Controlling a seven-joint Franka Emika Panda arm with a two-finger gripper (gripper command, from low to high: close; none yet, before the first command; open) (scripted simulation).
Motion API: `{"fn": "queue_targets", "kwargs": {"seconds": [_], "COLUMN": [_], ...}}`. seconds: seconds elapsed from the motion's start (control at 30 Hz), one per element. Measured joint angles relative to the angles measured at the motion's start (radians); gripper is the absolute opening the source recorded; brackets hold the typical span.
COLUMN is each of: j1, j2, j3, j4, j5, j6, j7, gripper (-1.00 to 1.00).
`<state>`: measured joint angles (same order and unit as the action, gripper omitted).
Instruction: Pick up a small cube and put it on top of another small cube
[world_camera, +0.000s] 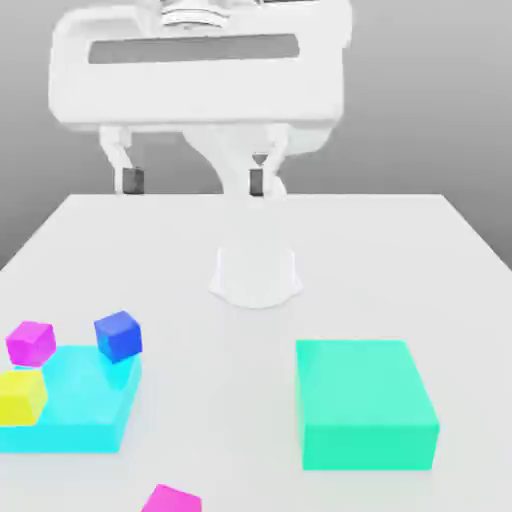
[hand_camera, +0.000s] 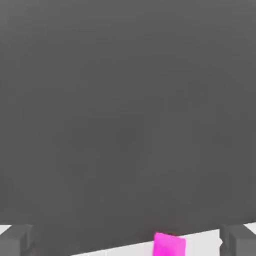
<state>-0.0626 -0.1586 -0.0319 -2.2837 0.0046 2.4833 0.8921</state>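
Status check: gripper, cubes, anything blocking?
Gripper open, high above the table, holding nothing. Blue cube, magenta cube, yellow cube on the cyan block; none stacked. Nothing in the way.

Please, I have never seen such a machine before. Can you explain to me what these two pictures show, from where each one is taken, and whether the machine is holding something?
These are simulator renders of one white robot arm above a white table. The exterior view looks at the scene from off the arm. The hand view comes from a camera on the arm's hand.

The end effector hangs high above the table with its two dark fingertips wide apart, holding nothing.

On the table lie a large flat cyan block and a large teal block. On the cyan block are a small blue cube, a small magenta cube and a small yellow cube. Another small magenta cube sits at the near edge.
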Motion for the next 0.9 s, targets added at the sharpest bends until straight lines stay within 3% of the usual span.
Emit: {"fn": "queue_targets", "kwargs": {"seconds": [0.43, 0.6, 0.63, 0.9], "j1": [-0.044, -0.057, -0.059, -0.056], "j2": [0.472, 0.653, 0.674, 0.648], "j3": [-0.025, -0.015, -0.013, -0.016], "j4": [0.012, 0.041, 0.045, 0.039], "j5": [0.033, 0.052, 0.054, 0.052], "j6": [0.134, 0.254, 0.271, 0.250], "j7": [0.047, 0.040, 0.039, 0.041], "gripper": [0.00, 0.00, -1.00, -1.00]}}
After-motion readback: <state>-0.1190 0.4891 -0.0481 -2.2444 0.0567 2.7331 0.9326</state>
